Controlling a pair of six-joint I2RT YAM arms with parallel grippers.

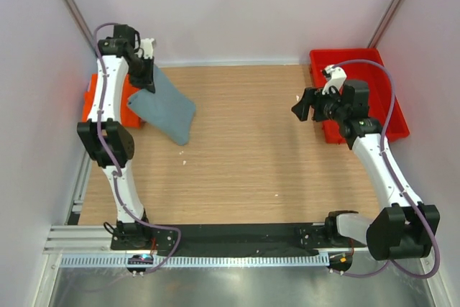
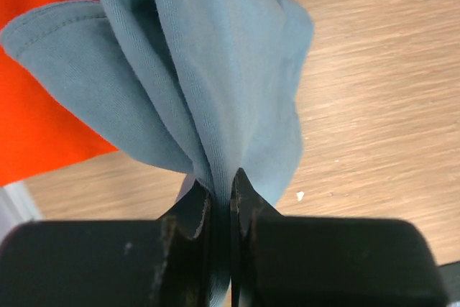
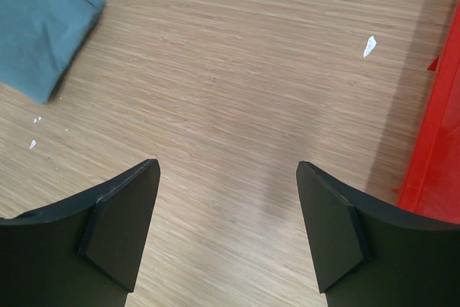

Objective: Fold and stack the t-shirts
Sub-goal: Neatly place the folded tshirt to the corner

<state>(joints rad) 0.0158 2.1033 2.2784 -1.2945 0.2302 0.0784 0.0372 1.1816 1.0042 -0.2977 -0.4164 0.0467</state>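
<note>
The left end effector (image 2: pixel 221 190) is clamped on a bunched edge of the folded blue shirt (image 1: pixel 169 109), which hangs at the far left, its lower end on the counter (image 1: pixel 251 156) just beside the orange shirt (image 1: pixel 123 100). The right end effector (image 3: pixel 228 168) stands apart over the counter near the bin (image 1: pixel 392 109), holding nothing. Folding the blue shirt looks done; laying it on the stack seems to be what is left.

Left gripper (image 1: pixel 147 84) pinches the grey-blue shirt (image 1: pixel 171 111) beside the orange shirt (image 1: pixel 126 100); right gripper (image 1: pixel 302 107) seems spread, near red bin (image 1: pixel 392 102).
</note>
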